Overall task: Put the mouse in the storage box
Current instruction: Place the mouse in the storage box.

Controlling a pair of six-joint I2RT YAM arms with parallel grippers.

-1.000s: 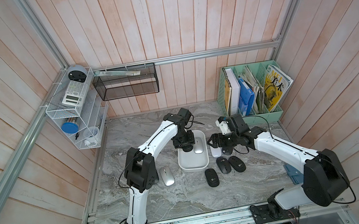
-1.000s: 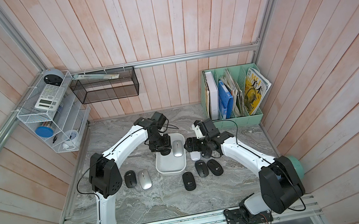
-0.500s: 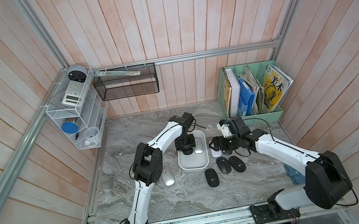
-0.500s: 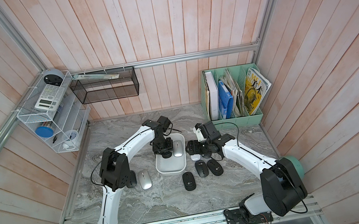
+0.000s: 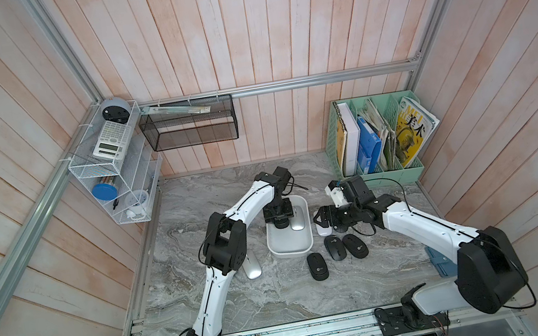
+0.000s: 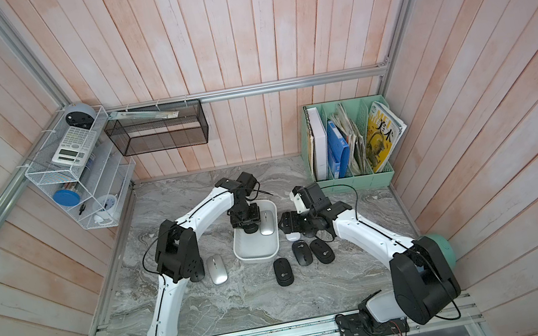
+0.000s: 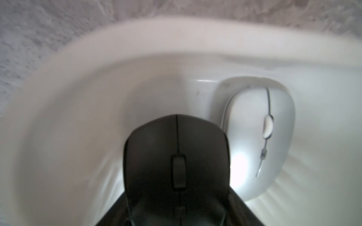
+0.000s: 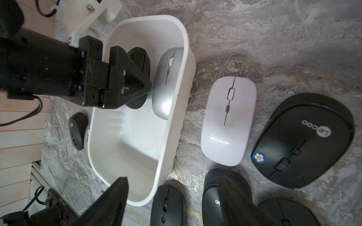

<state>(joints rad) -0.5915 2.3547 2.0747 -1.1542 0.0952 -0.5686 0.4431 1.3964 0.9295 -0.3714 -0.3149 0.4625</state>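
Left hand (image 5: 281, 220) grips black mouse (image 7: 176, 166) inside storage box (image 5: 291, 250).

Both top views look steeply down from high on the whole grey marbled tabletop (image 5: 244, 297) (image 6: 245, 304). Both wrist cameras sit close, sharing the white rounded plastic storage box (image 7: 78, 101) (image 8: 137, 140).

Soft even light, sharp top views; blurred storage box (image 7: 156, 35) rim, glare on silver mouse (image 7: 258, 140).

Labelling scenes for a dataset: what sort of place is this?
Probably a mock office desk in a robot test cell: file organizer, wire shelf with a calculator, aluminium frame rail.
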